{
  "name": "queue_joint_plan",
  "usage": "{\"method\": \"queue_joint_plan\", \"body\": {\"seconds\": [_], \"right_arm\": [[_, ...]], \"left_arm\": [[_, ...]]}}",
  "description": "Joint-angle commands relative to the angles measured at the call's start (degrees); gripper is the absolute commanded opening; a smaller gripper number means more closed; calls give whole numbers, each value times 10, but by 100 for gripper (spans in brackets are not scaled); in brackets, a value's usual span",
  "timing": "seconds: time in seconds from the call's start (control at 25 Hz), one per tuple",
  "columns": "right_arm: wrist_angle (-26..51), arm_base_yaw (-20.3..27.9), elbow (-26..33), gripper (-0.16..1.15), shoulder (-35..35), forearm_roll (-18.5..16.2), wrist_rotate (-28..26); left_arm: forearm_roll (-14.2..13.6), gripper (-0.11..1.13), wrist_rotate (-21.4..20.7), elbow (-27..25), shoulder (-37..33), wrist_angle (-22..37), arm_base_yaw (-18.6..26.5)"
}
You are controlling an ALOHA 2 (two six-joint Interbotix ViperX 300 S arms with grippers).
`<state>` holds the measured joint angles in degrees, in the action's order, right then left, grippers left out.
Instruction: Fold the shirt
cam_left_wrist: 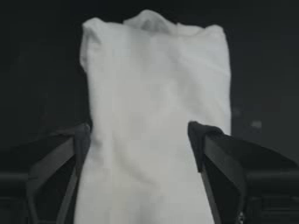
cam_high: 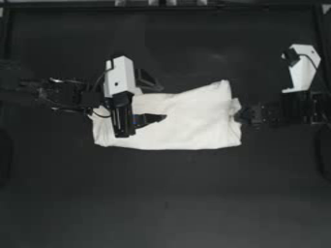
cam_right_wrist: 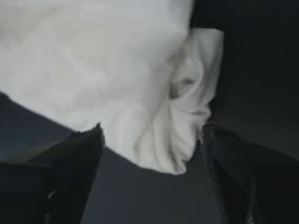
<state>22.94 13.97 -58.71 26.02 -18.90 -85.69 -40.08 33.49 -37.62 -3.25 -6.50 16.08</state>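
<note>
My left gripper stands spread astride the shirt, which lies mid-table as a compact folded bundle running ahead of its jaws. My right gripper is spread at the bunched far end, gripping nothing. I judge a late fold is in hand; next each must close on its end.

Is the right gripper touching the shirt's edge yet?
Cannot tell. Right wrist view shows the right gripper open around the shirt edge, contact unclear; top view too.
</note>
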Motion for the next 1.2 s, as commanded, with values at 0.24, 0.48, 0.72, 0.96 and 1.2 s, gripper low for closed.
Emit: {"method": "queue_joint_plan", "body": {"seconds": [0.24,0.48,0.72,0.96,1.2], "right_arm": [[-105,40,-9,95,-58,-18,1],[-149,48,-9,95,-111,-18,7],[-175,54,-11,95,-135,-18,11],[-236,58,-6,95,-178,-28,9],[-266,62,1,91,-214,-28,12]], "left_arm": [[-1,97,1,6,-15,8,0],[-1,97,1,4,-15,15,0],[-1,97,0,4,-12,15,-2],[-1,96,0,4,-11,15,-2],[-1,96,1,4,-11,20,-4]]}}
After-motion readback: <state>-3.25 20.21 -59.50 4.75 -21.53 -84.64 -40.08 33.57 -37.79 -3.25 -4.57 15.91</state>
